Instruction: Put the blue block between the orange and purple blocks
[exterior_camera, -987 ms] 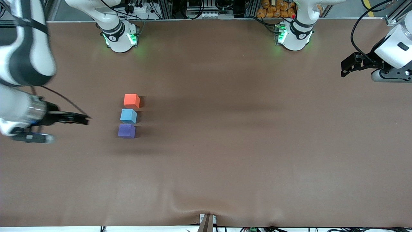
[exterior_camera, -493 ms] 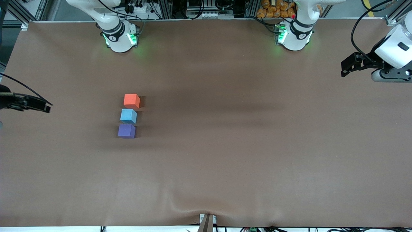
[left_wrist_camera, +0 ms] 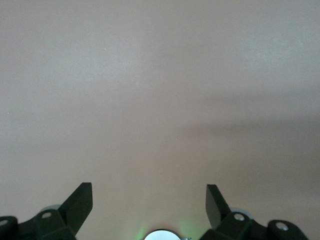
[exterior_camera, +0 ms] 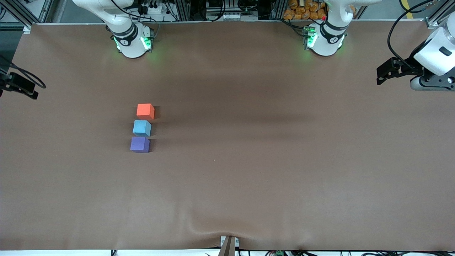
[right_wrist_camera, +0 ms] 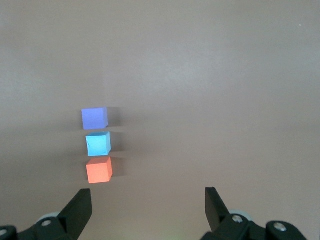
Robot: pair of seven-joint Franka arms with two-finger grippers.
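I see the blue block [exterior_camera: 142, 128] sitting between the orange [exterior_camera: 145, 111] and purple [exterior_camera: 139, 144] blocks, well apart from my right gripper [right_wrist_camera: 148, 207] and left gripper [left_wrist_camera: 149, 202], both spread and empty.

This is a robotics lab. Two white arm bases [exterior_camera: 132, 41] [exterior_camera: 324, 39] with glowing green lights are bolted along the top of the frame to a long counter [exterior_camera: 270, 170] covered in plain brown matting. Above them, along the upper edge, run aluminium frame rails [exterior_camera: 185, 10], bundled black cables [exterior_camera: 149, 9] and power strips, with a camera mount [exterior_camera: 228, 245] at bottom centre.
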